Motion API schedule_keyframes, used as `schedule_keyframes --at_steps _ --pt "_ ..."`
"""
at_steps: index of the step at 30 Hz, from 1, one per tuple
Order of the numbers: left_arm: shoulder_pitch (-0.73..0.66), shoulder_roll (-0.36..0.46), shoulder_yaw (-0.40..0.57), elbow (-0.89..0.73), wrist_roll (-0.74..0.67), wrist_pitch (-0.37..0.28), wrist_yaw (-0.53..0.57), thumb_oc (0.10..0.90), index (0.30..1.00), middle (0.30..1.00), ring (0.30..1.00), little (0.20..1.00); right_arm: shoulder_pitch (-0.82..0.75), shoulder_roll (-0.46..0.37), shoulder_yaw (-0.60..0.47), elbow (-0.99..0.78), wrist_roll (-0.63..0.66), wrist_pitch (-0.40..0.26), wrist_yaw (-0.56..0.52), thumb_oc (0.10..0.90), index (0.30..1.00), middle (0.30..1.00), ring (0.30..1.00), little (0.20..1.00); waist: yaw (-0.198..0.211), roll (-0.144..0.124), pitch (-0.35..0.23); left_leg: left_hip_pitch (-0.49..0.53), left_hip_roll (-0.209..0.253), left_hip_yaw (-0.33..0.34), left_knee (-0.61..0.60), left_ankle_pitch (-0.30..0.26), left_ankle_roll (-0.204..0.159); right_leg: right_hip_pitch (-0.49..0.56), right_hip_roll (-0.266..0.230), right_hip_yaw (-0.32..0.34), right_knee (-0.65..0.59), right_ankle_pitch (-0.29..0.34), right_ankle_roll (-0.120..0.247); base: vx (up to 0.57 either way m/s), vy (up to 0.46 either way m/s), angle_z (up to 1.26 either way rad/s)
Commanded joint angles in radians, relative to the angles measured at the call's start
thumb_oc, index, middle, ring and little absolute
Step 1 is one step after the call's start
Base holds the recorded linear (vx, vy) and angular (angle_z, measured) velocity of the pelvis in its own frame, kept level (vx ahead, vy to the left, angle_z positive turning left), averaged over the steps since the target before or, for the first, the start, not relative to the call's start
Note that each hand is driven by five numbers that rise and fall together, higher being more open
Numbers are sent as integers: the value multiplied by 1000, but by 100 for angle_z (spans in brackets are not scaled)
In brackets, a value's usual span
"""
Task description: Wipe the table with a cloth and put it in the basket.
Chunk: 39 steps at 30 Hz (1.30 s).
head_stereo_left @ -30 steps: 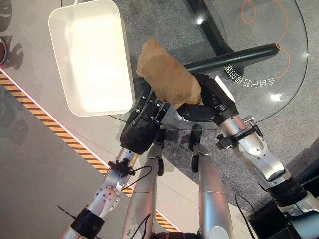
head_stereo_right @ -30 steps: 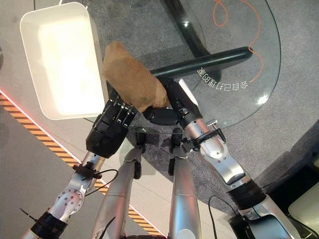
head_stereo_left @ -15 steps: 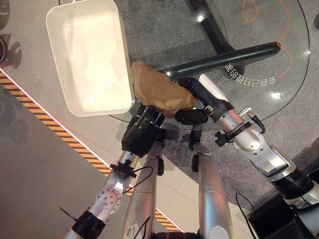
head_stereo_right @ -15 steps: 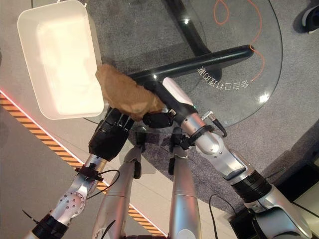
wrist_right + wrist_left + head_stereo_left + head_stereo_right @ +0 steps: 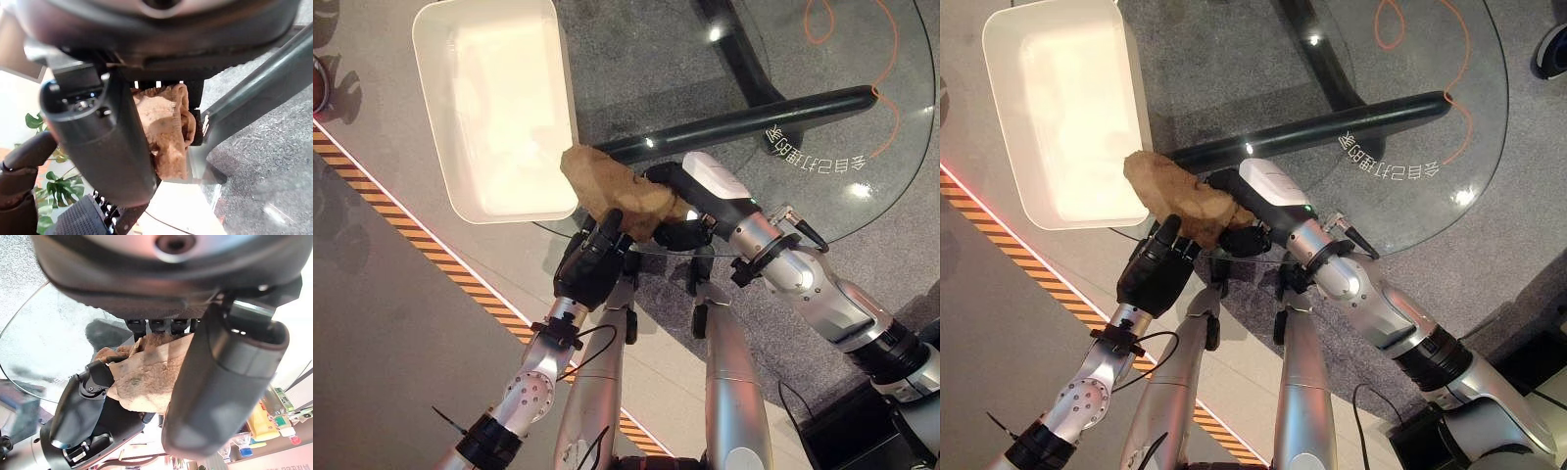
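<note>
White, the basket [image 5: 499,108] sits at the glass table's [image 5: 862,211] left edge. Beside it, at the near rim, the brown cloth [image 5: 617,193] is gripped by the right hand [image 5: 705,196], the left hand open against it.

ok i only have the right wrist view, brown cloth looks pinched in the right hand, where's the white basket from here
observer: the white rectangular plastic basket is to the robot's left of the crumpled brown cloth. The cloth's far end is beside the basket's near right corner, not yet inside.
operator: and the left hand
observer: the left hand is up against the cloth's near side, at the near edge of the round glass table, opposite the right hand.
</note>
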Motion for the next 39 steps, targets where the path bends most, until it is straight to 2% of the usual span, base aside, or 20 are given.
schedule_keyframes --at_steps 1,6,15,19,21,24,29,33,39 --pt "-66 -10 35 -213 62 -64 -107 800 900 900 900 900 5 -25 131 -193 3 -61 155 100 300 300 300 200 11 -10 -28 40 -60 -5 26 -72 24 60 79 13 -117 53 17 0 0 0" --pt "-76 4 33 -206 34 -76 -116 800 900 900 900 900 -25 -52 169 -191 12 -33 231 100 300 300 300 200 15 -16 -28 43 -60 -6 19 -68 22 65 79 8 -124 57 17 0 0 0" --pt "-71 14 30 -204 -20 -83 -168 800 900 900 900 900 -39 -86 192 -185 35 -13 290 100 300 300 300 200 17 -23 -28 48 -59 -3 10 -64 21 68 81 8 -128 60 16 0 0 0" --pt "-72 16 32 -201 -59 -95 -186 800 900 900 900 900 -37 -93 203 -184 104 -19 360 100 300 300 300 200 18 -26 -28 53 -59 -5 6 -62 21 71 82 6 -129 60 16 0 0 0" --pt "-76 19 30 -201 -70 -116 -191 800 900 900 900 900 -33 -94 210 -189 149 -11 424 100 300 300 300 200 18 -29 -28 52 -60 -7 7 -60 20 71 83 7 -129 62 15 0 0 0" --pt "-83 14 30 -201 -114 -157 -207 800 900 900 900 900 -29 -89 225 -186 173 -16 456 100 300 300 300 200 20 -31 -28 52 -61 -9 5 -57 19 72 83 7 -131 63 14 0 0 0" --pt "-106 -18 40 -181 -234 -206 -237 800 900 900 900 900 -38 -71 237 -160 172 -13 476 100 300 300 300 200 19 -37 -28 58 -62 -12 3 -58 17 78 86 9 -131 61 13 0 0 0" --pt "-134 -38 60 -166 -317 -226 -237 800 900 900 900 900 -57 -61 235 -133 188 -6 436 100 300 300 300 200 16 -43 -28 57 -61 -12 8 -59 14 76 87 11 -127 59 12 0 -5 3" --pt "-188 -54 90 -144 -280 -286 -181 800 900 900 900 900 -78 -60 211 -100 207 -13 420 100 300 300 300 200 7 -46 -28 58 -61 -10 11 -61 13 72 90 18 -120 55 11 0 0 0"
